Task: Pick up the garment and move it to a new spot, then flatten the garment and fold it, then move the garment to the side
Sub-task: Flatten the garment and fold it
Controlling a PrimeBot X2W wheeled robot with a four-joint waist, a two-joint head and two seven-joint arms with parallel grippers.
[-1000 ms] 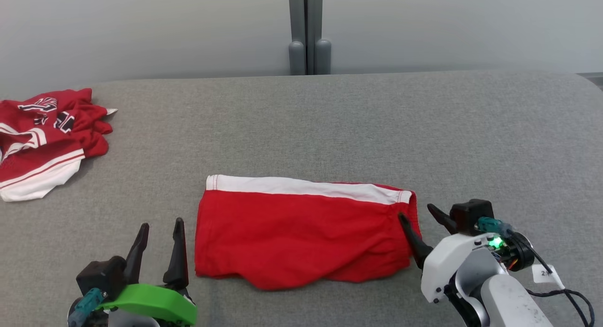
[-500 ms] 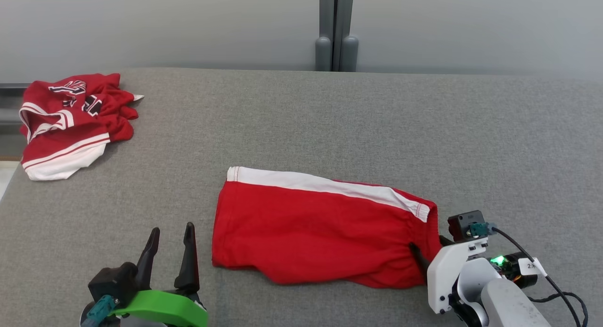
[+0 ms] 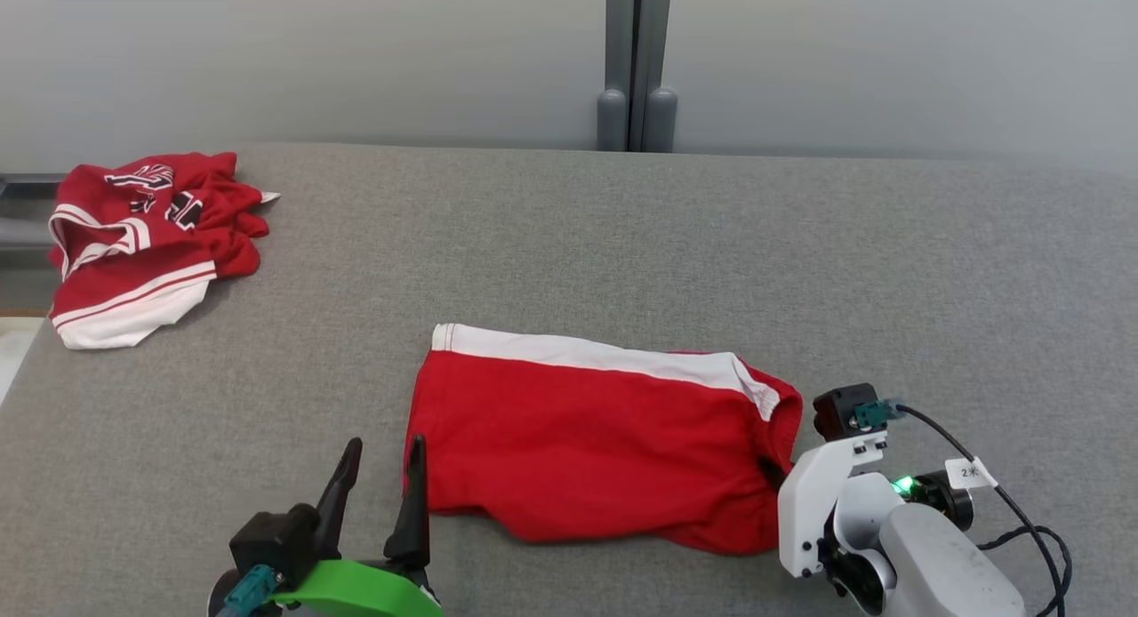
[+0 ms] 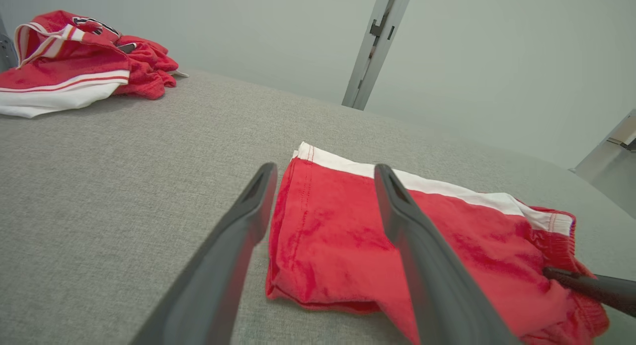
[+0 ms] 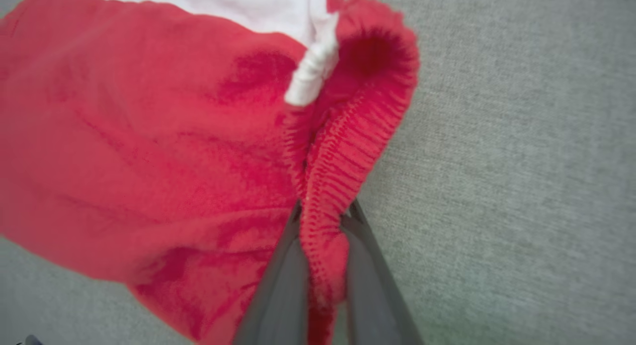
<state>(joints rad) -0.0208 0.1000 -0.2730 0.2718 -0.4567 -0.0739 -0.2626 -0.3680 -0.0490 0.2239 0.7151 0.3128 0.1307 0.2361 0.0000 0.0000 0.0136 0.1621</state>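
**Q:** Nearest the viewer, what are the two tools doing at the flat red shorts with the white band [image 3: 587,439]?

**A:** At the shorts' right end, the right gripper [image 5: 325,211] is pinching the gathered elastic waistband [image 5: 348,151]. Its two dark fingers are pressing together, and the ribbed red cloth is bunching up between them. At the shorts' left end, the left gripper [image 3: 386,441] is holding its fingers spread wide and gripping nothing. One finger is hanging over the red cloth just inside the left edge. The other is hanging over the grey woven surface [image 3: 622,244] just beside that edge. Neither tip is touching down.

**Q:** How are the shorts themselves lying?

**A:** They are lying flat on the grey surface, with the white stripe [image 3: 587,355] running along their far side. The waist opening is gaping slightly at the right end, just beyond the pinch.

**Q:** And where is the garment to be folded?

**A:** The red basketball jersey with black, white-outlined lettering and white sleeve cloth [image 3: 133,252] is sitting crumpled in a heap. It is lying well apart from the shorts, beyond them and to their left, by the surface's left edge. A small white tag [image 3: 267,196] is poking out on the side facing the shorts. Neither gripper is touching the jersey.

**Q:** What is standing farthest back?

**A:** Beyond the shorts, past the surface's far edge, a grey upright post [image 3: 636,66] is rising against a pale wall [image 3: 356,48].
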